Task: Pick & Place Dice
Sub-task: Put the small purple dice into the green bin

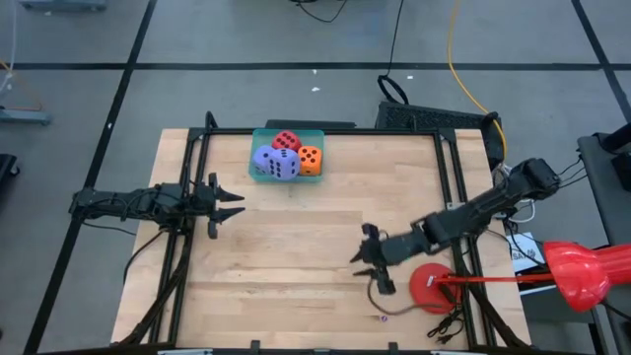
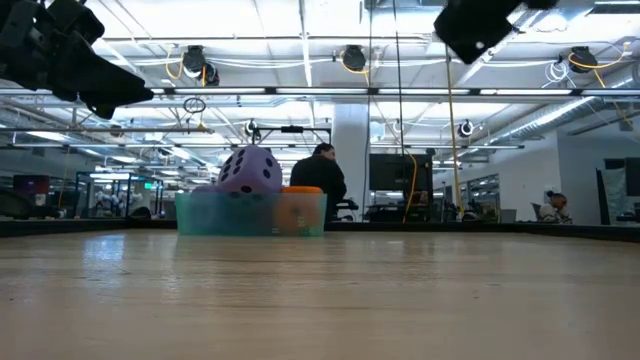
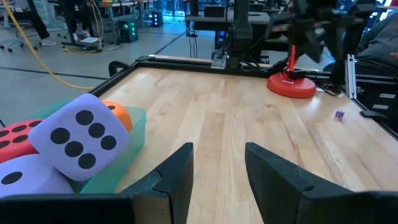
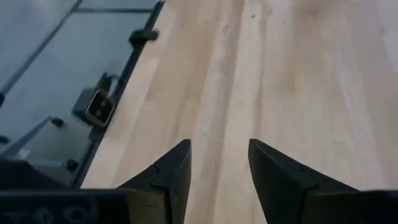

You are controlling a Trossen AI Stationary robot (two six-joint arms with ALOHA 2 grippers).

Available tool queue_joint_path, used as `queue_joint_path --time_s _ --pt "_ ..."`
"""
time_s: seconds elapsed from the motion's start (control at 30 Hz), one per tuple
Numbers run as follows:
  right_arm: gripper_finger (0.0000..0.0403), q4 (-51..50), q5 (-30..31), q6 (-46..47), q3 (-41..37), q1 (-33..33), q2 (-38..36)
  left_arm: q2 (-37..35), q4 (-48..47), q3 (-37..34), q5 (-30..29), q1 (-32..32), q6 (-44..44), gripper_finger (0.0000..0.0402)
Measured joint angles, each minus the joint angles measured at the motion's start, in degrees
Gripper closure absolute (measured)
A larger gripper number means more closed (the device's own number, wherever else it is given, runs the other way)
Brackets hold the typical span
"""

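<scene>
A teal tray (image 1: 258, 170) near the table's far edge holds the dice. The red one (image 1: 287, 141) is at the back, the orange one (image 1: 310, 160) at the right, and two purple-blue ones (image 1: 276, 163) at the front left. In the left wrist view one purple-blue die (image 3: 81, 134) rests on top of the red die (image 3: 15, 140) and the other purple-blue die (image 3: 25, 177). My left gripper (image 1: 240, 203) hovers open at the table's left, near the tray, with nothing between its fingers. My right gripper (image 1: 361, 254) hangs open over bare wood at the near right, its fingers (image 4: 177, 165) empty.
A red round base (image 1: 431, 288) with a red stand stands at the near right corner, with a dark cable and a tiny purple object (image 1: 383, 318) beside it. Black frame rails (image 1: 192, 177) run along the table's sides. A person (image 2: 320, 180) sits in the room behind.
</scene>
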Motion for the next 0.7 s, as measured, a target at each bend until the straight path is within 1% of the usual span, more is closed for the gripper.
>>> queue_joint_path --time_s 0.1,0.2,0.37,0.47,0.6,0.7 --pt "0.0250 0.1 2.3 1.1 -0.1 4.2 0.5 0.0 0.0 0.0 0.0 0.0 0.0 0.0249" --pt "0.0247 1.9 5.9 2.5 0.0 8.0 1.1 0.0 0.1 0.0 0.0 0.0 0.0 0.0249" --pt "0.0237 1.4 12.3 1.6 0.0 14.1 1.1 0.0 0.1 0.0 0.0 0.0 0.0 0.0249" --pt "0.0231 -0.6 16.0 3.7 0.0 17.4 1.2 0.0 0.1 0.0 0.0 0.0 0.0 0.0249" --pt "0.0225 -1.5 16.3 9.6 0.0 21.3 1.1 0.0 0.1 0.0 0.0 0.0 0.0 0.0249" --pt "0.0225 -1.8 16.3 12.2 0.0 24.3 1.7 0.0 0.1 0.0 0.0 0.0 0.0 0.0249"
